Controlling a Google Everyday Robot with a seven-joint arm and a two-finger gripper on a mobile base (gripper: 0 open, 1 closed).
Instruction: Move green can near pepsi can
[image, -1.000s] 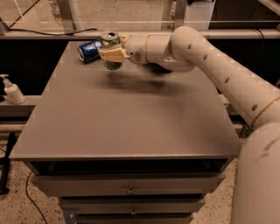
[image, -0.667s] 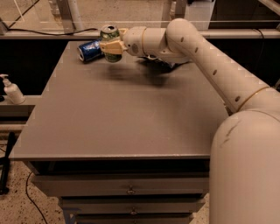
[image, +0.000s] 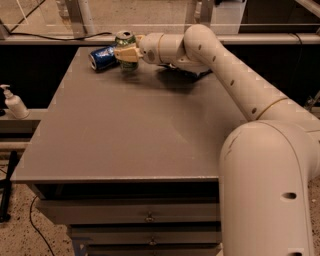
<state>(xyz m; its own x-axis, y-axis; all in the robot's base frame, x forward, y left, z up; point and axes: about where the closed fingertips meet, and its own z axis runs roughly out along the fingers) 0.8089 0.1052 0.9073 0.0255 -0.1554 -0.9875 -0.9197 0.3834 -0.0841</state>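
Note:
The green can (image: 125, 42) is held upright just above the far left of the grey table (image: 125, 130), its silver top showing. My gripper (image: 125, 53) is shut on the green can around its middle, reaching in from the right. The pepsi can (image: 103, 57), blue with silver ends, lies on its side just left of the green can, close to it or touching it. My arm stretches from the lower right across the table to the far edge.
A dark object (image: 187, 70) lies on the table behind my arm, mostly hidden. A white pump bottle (image: 14, 102) stands on a ledge left of the table. A rail and glass panel run behind the table's far edge. Drawers sit below the table front.
My gripper has carried the green can left and toward the far edge, closer to the pepsi can, and lower toward the table. The pepsi can has not moved.

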